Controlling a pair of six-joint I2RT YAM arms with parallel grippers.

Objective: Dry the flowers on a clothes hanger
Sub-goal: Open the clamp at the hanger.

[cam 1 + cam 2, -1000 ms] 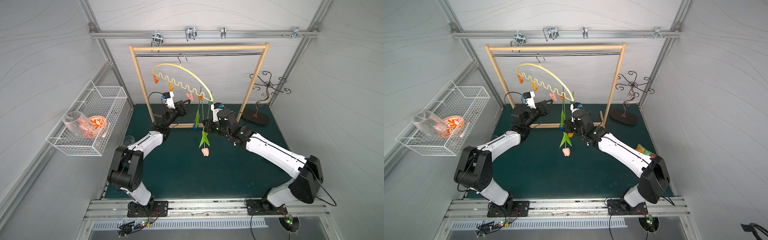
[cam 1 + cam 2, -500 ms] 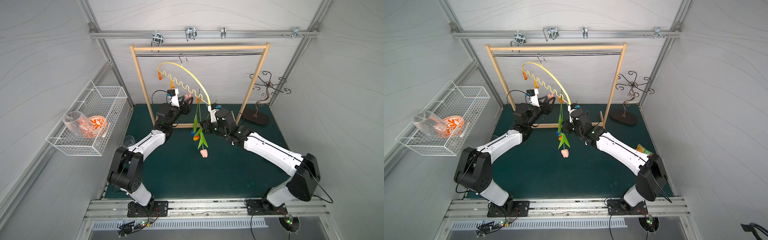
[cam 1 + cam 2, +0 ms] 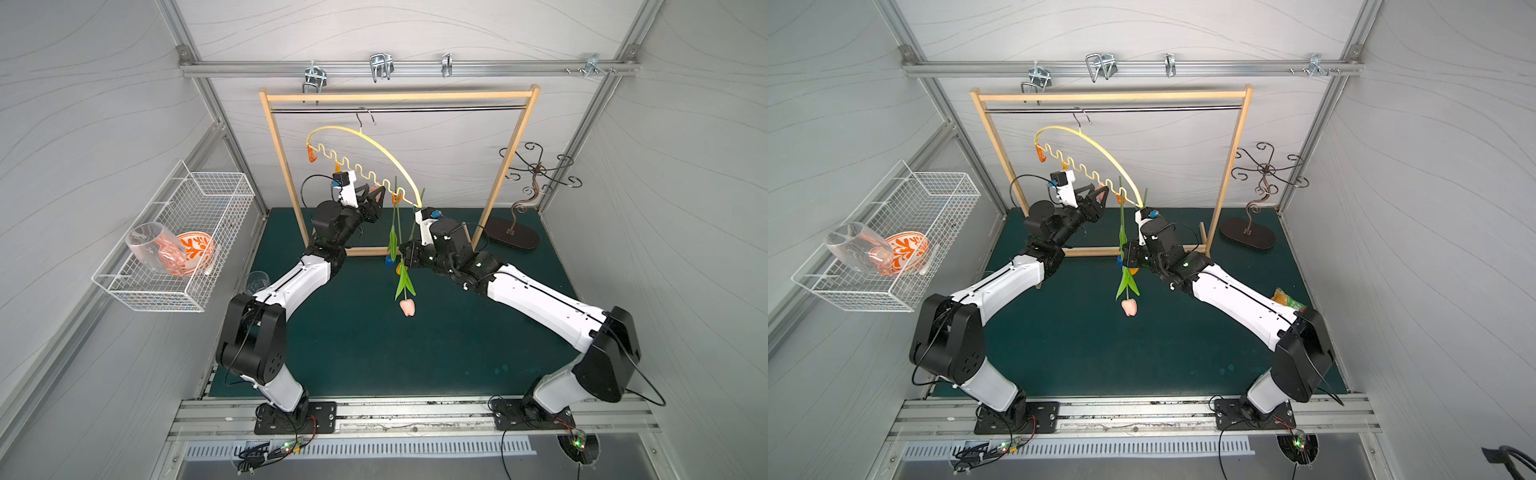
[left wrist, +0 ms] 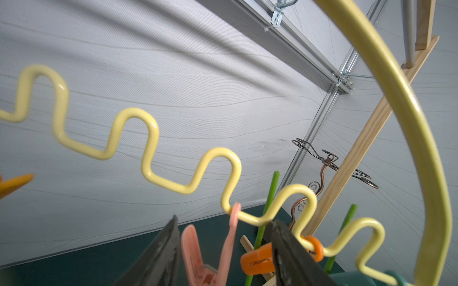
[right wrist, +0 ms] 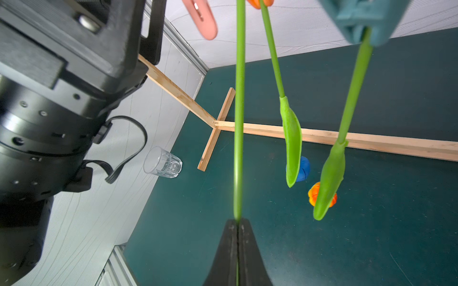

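The pale yellow clothes hanger (image 3: 374,143) (image 3: 1100,149) hangs by its hook from the rack's rod, tilted down to the right. My left gripper (image 3: 376,199) (image 4: 225,220) is open, its jaws on either side of a pink clothespin (image 4: 198,250) on the wavy bar. My right gripper (image 3: 403,254) (image 5: 238,222) is shut on the stem (image 5: 239,99) of the pink flower (image 3: 407,307), whose head hangs down. The blue flower (image 5: 303,169) hangs from an orange clothespin (image 4: 257,258). The orange flower (image 5: 313,194) hangs from a teal clothespin (image 5: 364,14).
The wooden-framed rack (image 3: 399,97) stands at the back of the green mat. A dark scrolled metal stand (image 3: 536,174) is at the back right. A wire basket (image 3: 187,232) on the left wall holds a glass and a bowl. A glass tumbler (image 5: 162,163) stands near the left arm.
My left gripper's jaws have narrowed around the pink clothespin. The hanger has swayed slightly. My right gripper still holds the pink flower's stem in nearly the same place.
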